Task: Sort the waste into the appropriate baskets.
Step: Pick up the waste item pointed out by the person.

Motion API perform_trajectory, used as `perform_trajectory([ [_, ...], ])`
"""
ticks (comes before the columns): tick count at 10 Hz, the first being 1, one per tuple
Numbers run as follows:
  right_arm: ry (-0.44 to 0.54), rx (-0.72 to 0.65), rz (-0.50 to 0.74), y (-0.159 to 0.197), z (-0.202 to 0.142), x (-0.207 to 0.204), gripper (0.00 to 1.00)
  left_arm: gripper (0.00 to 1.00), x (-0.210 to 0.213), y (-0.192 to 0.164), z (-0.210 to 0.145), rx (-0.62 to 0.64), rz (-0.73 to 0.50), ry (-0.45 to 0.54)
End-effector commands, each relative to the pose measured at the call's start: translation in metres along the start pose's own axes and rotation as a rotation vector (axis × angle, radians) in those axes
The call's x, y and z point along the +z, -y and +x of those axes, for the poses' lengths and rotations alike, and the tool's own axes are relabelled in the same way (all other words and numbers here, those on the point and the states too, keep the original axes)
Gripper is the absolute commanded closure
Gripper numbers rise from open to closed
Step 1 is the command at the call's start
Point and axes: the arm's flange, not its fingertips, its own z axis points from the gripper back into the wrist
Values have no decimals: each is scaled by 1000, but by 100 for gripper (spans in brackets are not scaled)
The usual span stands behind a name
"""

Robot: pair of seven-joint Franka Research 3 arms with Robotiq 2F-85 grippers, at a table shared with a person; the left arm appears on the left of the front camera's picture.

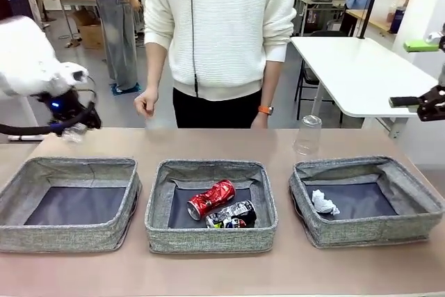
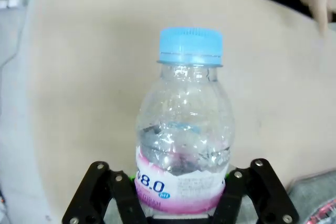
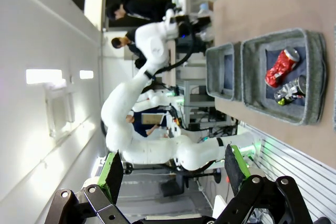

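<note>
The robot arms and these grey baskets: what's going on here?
Rubbish is being sorted into three baskets. The left arm, jaws shut on a clear plastic bottle, holds it over the table behind the left basket. The right arm hangs off to the side, jaws open. A crushed red can and a printed can lie in the middle basket, a paper wad in the right basket. A clear cup stands behind it; a person stands opposite.

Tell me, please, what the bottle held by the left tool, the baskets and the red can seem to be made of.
The bottle: clear plastic, glossy, see-through with dents; its blue cap looks like opaque plastic.
The baskets: grey woven fabric, matte, with soft rumpled walls.
The red can: probably thin painted metal, shiny and crushed.
</note>
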Motion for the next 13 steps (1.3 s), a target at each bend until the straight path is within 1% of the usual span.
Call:
perform_trajectory([
  [1, 1, -8, 20, -4, 0, 0, 0, 100, 100, 10, -124, -48, 42, 148],
  [2, 1, -8, 20, -4, 0, 0, 0, 100, 126, 9, -173, -177, 16, 215],
  [3, 1, -8, 20, -4, 0, 0, 0, 100, 132, 9, -197, -210, 62, 223],
  [4, 1, -8, 20, -4, 0, 0, 0, 100, 75, 9, -87, -75, 12, 119],
  [9, 1, -8, 20, -4, 0, 0, 0, 100, 75, 9, -87, -75, 12, 119],
  [10, 1, -8, 20, -4, 0, 0, 0, 100, 66, 5, -87, -94, 32, 112],
  [11, 1, -8, 20, -4, 0, 0, 0, 100, 96, 34, -80, -71, -34, 83],
  [12, 1, -8, 20, -4, 0, 0, 0, 100, 140, 68, -80, -57, -56, 45],
  [13, 1, -8, 20, -4, 0, 0, 0, 100, 188, 106, -86, -63, -122, 58],
])
